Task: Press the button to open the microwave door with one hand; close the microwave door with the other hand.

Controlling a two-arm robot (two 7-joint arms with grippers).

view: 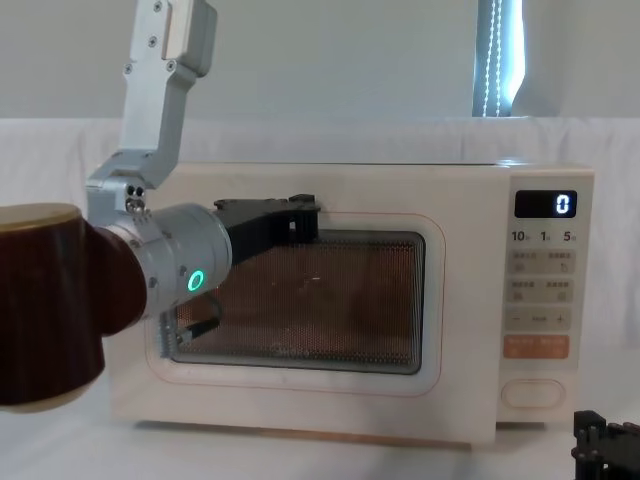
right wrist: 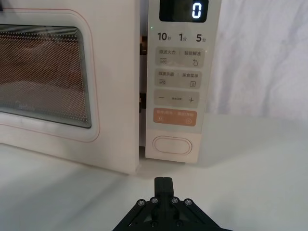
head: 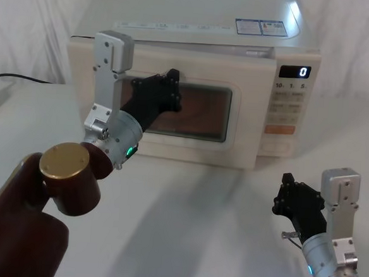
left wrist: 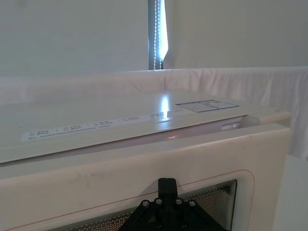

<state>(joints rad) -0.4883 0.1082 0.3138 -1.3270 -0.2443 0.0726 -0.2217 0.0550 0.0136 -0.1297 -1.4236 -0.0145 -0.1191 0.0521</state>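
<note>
The microwave door (head: 174, 106) stands slightly ajar, a dark gap showing between its edge and the control panel (right wrist: 179, 82), as the left gripper (head: 171, 80) presses its tip against the upper part of the door's window (view: 300, 300), apparently placed there to push the door shut. That gripper's fingers are together; they point forward at the door and hold nothing.

The button (right wrist: 172, 145), a cream pill at the foot of the control panel below the orange key (right wrist: 175, 117), sits untouched. The right gripper (head: 292, 198) hangs low over the table (head: 184, 227), well in front of the panel and clear of it, apparently drawn off to leave the door room to swing; its fingers likewise grip nothing, and they too are together.

The display (head: 295, 71) at the top of the panel reads zero.

By the look of things, the opening half of the job is done and the closing push is in hand: the gap beside the panel has yet to close, and a firm, straight press toward the oven should latch it.
</note>
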